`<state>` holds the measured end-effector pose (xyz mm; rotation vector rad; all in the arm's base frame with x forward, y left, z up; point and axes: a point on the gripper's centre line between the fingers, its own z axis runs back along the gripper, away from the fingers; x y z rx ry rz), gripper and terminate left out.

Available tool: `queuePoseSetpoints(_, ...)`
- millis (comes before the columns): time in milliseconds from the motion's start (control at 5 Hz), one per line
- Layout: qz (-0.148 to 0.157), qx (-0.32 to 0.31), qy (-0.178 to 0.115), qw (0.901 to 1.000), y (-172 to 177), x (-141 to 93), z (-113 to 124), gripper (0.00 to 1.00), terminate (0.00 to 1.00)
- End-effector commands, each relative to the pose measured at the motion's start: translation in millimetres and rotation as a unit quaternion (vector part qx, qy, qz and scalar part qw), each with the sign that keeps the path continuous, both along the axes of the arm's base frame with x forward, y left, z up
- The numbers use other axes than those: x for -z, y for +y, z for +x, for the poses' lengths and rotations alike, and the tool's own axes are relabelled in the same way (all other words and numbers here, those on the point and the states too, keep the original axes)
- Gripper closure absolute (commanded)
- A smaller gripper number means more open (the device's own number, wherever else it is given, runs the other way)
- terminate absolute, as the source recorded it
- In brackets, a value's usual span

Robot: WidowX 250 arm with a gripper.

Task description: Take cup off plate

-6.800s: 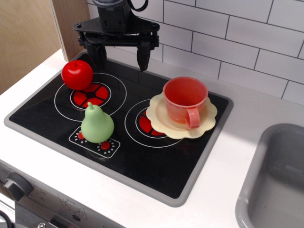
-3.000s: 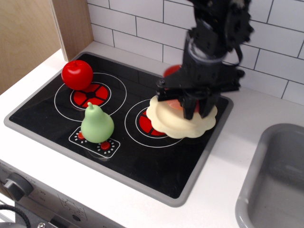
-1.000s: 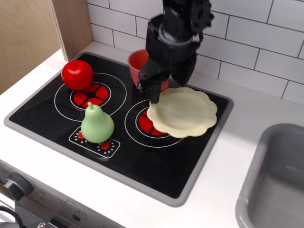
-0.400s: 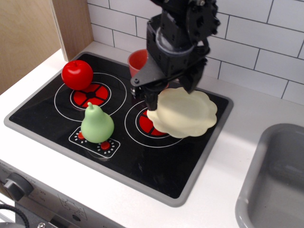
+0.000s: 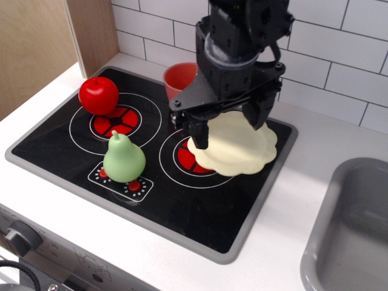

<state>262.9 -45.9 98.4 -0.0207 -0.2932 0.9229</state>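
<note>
The coral-red cup stands upright on the black hob behind the left of the plate, off it, with its right side hidden by the arm. The cream scalloped plate lies bare on the right burner. My gripper hangs above the plate, to the right of the cup. Its two black fingers are spread wide apart and hold nothing.
A shiny red apple sits on the left burner. A green pear stands at the hob's front left. A grey sink lies to the right. A wooden panel and a white tiled wall stand behind.
The cup was on the plate, was lifted and set down on the hob behind and to the left. My gripper has let go and drifted right, over the plate.
</note>
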Motion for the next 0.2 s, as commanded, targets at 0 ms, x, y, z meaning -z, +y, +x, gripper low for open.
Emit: queuePoseSetpoints(0,-0.007,0.0,-0.03,0.9995,6.0,-17.7,5.0,0.0,1.0)
